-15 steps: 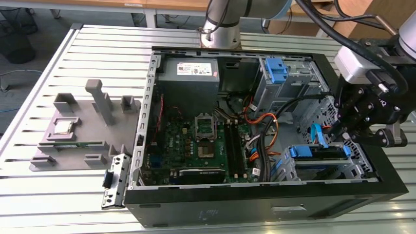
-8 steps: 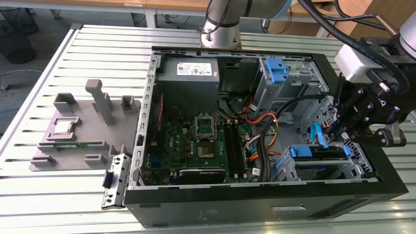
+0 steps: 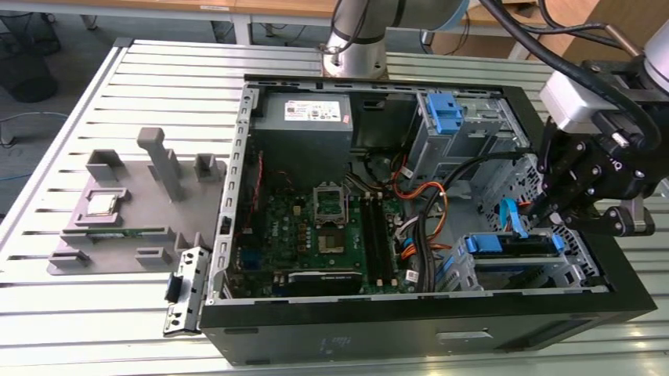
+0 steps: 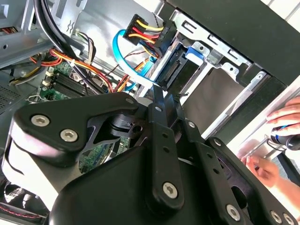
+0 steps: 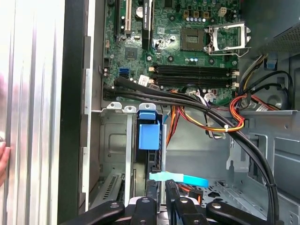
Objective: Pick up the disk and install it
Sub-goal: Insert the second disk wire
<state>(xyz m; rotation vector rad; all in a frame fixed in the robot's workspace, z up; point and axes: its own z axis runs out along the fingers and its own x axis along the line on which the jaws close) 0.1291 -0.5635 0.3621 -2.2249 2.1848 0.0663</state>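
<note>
The disk [image 3: 512, 244] sits in the lower drive bay at the exterior view's right end of the open computer case [image 3: 418, 325], its blue bracket showing on top. In the first wrist view the disk [image 5: 149, 133] stands edge-on in the bay. In the second wrist view the disk [image 4: 180, 70] lies just beyond my fingertips. My gripper [image 3: 549, 219] hovers just above the bay, apart from the disk. Its fingers are partly open with nothing between them in the first wrist view [image 5: 161, 185]. The gripper's tip [image 4: 158, 91] points toward the bay.
A light blue flat cable [image 5: 180, 178] crosses right under the fingertips. Bundled cables [image 3: 428, 196] run over the motherboard [image 3: 324, 227]. A grey power supply box [image 3: 303, 110] and a blue latch [image 3: 444, 113] sit at the back. A grey fixture [image 3: 125, 211] lies beside the case. A person's hand [image 4: 281, 117] rests outside the case wall.
</note>
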